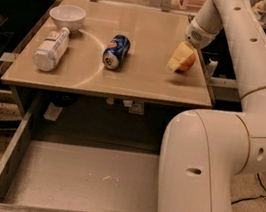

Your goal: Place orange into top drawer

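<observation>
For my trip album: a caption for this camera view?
Robot's hand at the orange near the table's right edge, drawer open below.

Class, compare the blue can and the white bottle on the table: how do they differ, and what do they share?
The blue can is shorter and dark; the white bottle is longer and pale. The can lies centrally, the bottle near the left edge by the bowl. Both lie on their sides. The pincer is at the orange, far right.
</observation>
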